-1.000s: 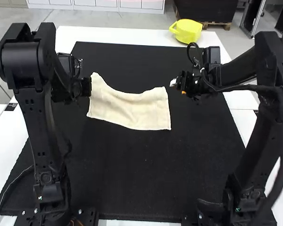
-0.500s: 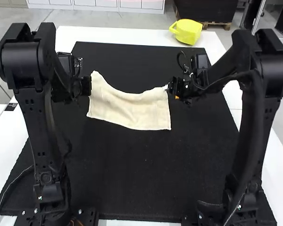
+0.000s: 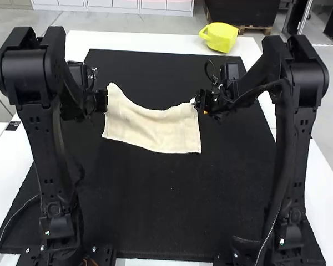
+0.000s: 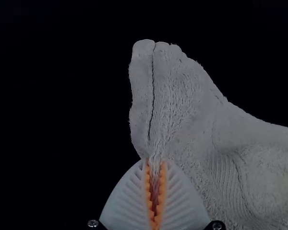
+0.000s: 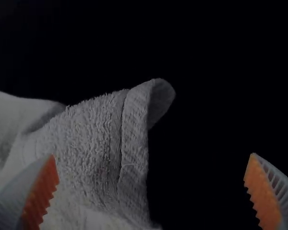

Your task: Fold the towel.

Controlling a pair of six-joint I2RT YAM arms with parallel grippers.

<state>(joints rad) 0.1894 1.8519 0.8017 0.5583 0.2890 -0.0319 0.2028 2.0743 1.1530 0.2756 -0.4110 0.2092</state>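
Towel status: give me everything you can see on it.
Cream towel, looks like terry cloth, with a stitched hem and a finely ribbed band. It lies lengthwise across the black mat, rumpled, its far edge dipping between the two ends; can't tell if it's folded. The left gripper pinches a gathered bit of edge at the left end. At the right end the far corner curls over, with the right gripper open there, not gripping.

The high view is bright, and the table [image 3: 326, 205] looks strongly white. Both wrist views are dim: the towel [image 5: 86, 139] has soft shadows, the mat [image 4: 53, 105] is nearly black.
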